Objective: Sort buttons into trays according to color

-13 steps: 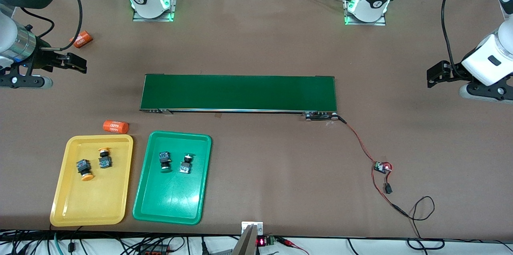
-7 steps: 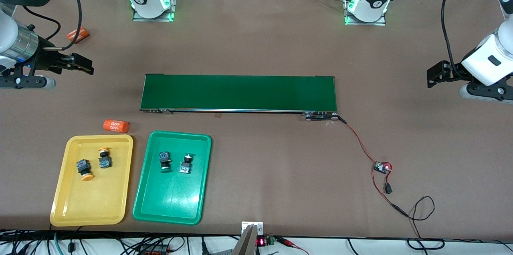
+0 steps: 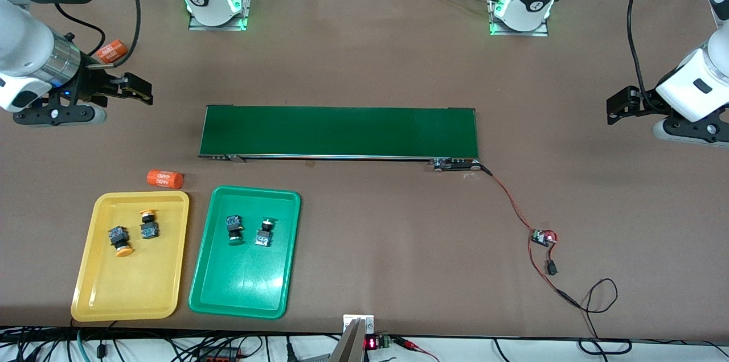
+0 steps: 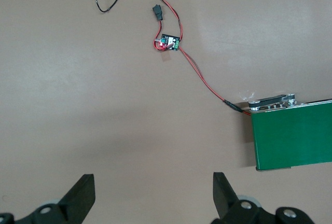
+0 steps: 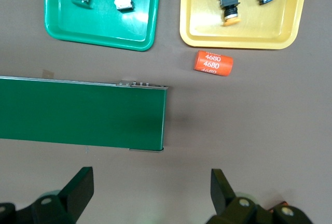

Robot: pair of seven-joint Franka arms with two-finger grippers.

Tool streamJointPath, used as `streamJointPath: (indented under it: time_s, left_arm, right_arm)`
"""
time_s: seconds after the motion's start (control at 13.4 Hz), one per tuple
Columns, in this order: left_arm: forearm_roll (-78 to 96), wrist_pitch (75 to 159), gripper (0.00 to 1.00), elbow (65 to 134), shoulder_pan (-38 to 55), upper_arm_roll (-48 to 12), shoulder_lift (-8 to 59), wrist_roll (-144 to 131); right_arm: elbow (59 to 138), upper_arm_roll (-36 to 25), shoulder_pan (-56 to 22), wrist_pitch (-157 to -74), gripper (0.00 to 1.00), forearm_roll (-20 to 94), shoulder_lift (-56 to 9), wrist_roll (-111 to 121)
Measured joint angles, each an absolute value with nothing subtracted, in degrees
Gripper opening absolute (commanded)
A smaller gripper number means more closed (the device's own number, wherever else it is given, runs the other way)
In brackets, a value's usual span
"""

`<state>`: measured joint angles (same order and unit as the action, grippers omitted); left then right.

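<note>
An orange cylinder (image 3: pixel 164 179) lies just beside the yellow tray (image 3: pixel 97 288), between it and the conveyor belt (image 3: pixel 339 131). Two orange-capped buttons (image 3: pixel 120 238) rest in that tray, two green ones (image 3: pixel 234 229) in the green tray (image 3: pixel 239 293). Both the left gripper (image 3: pixel 618 105) and right gripper (image 3: pixel 136 89) hang empty over bare table, fingers spread.

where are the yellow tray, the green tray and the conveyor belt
yellow tray (image 3: pixel 108 299), front view, bare floor near its lower rim
green tray (image 3: pixel 239 288), front view, bare floor below the buttons
conveyor belt (image 3: pixel 339 131), front view, middle of the green belt surface
</note>
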<state>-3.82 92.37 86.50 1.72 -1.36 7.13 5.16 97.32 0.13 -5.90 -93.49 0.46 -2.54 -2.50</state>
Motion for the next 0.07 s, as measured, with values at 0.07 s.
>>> streamJointPath:
  time_s: [0.07]
  left_arm:
    - [-3.8,92.4,1.00,86.5,1.7,-1.4,7.1,5.2]
  right_arm:
    - [97.3,0.1,-5.9,-93.5,1.00,0.5,-2.5,-2.5]
